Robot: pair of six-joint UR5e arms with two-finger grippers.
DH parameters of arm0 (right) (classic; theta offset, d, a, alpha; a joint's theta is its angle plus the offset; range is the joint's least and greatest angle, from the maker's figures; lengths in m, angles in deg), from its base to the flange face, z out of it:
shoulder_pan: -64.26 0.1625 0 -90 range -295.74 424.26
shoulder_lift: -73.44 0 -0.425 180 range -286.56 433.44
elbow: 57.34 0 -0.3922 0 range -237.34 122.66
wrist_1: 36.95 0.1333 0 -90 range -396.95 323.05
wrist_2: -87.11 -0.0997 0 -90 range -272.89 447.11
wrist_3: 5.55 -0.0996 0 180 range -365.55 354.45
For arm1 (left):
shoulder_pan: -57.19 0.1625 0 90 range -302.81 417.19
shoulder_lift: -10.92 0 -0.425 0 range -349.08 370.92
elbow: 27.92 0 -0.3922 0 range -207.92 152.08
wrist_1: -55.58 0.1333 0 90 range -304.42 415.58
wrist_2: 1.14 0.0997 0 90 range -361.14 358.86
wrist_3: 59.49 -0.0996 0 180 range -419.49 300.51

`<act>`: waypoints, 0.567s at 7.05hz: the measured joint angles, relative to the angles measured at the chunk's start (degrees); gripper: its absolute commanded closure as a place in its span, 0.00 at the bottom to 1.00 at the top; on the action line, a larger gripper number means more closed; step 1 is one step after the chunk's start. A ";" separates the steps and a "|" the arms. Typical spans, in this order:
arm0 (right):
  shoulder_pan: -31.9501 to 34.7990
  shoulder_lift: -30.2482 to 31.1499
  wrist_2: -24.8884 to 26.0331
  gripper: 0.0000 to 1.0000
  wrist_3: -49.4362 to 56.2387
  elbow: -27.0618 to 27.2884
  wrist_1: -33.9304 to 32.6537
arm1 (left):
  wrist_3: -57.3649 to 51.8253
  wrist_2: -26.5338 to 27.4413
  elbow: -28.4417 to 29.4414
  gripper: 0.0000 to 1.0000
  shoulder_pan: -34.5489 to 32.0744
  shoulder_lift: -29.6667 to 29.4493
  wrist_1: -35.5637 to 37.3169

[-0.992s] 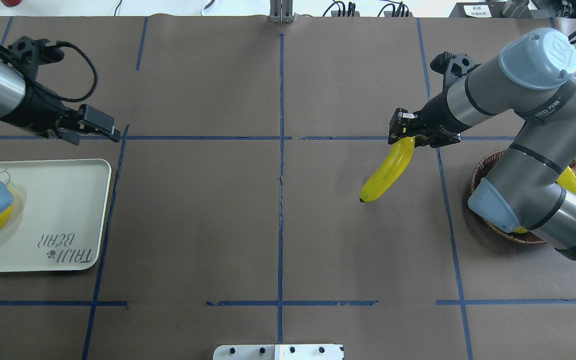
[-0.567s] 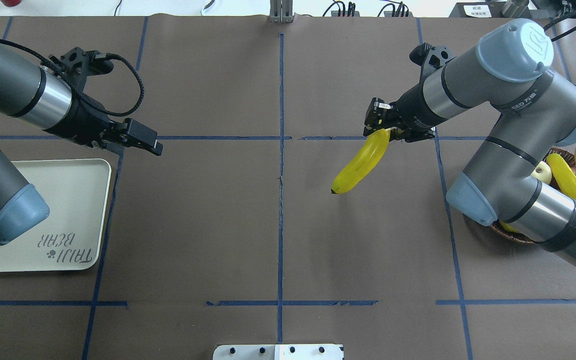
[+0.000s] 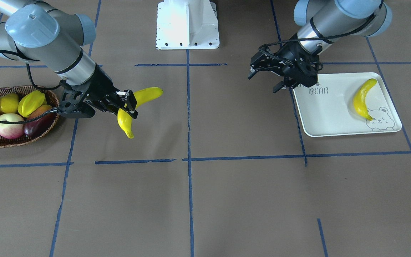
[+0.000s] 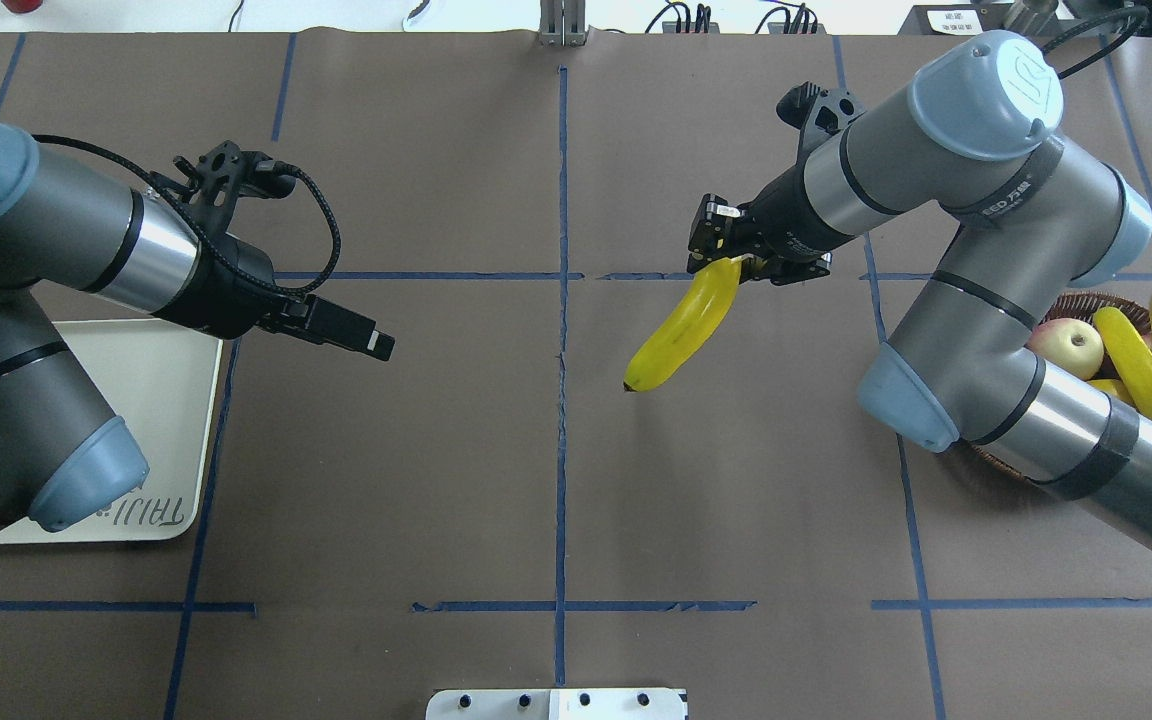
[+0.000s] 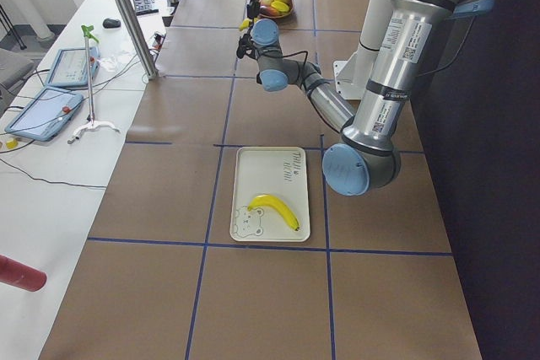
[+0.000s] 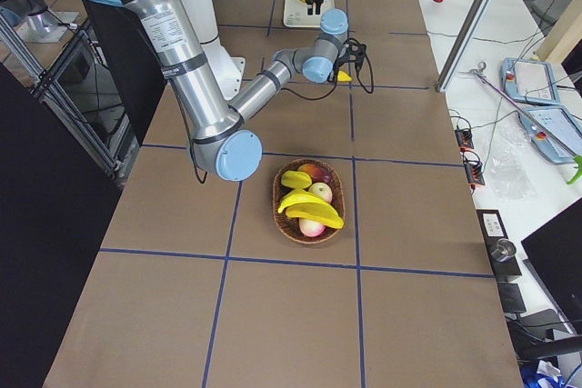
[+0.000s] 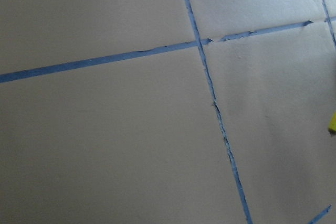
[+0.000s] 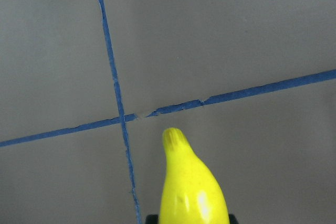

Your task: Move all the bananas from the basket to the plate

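The right gripper [image 4: 724, 262], clamped on a banana [image 4: 676, 330], and the left gripper [image 4: 376, 345], spread and empty, are both closing on the overhead frame's centre, presumably preparing a handover.

I read "BEAR" on the plate [image 3: 334, 110] from the front camera; overhead, "TAIJI" shows upside down on it. The sticker on the right arm [image 4: 1011, 185] is unreadable.
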 measured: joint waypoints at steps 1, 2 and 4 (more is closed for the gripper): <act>-0.52 -0.63 -0.01 0.97 -0.01 -0.08 -0.02 | -0.16 -0.02 1.05 0.00 0.46 -0.03 -4.46; -1.01 -1.37 -0.01 0.97 -0.02 -0.35 -0.02 | -0.33 -0.02 2.45 0.00 0.94 -0.03 -9.41; -1.80 -3.01 -0.10 0.97 -0.02 -1.60 -0.03 | -0.49 -0.03 5.39 0.00 1.60 -0.03 -19.68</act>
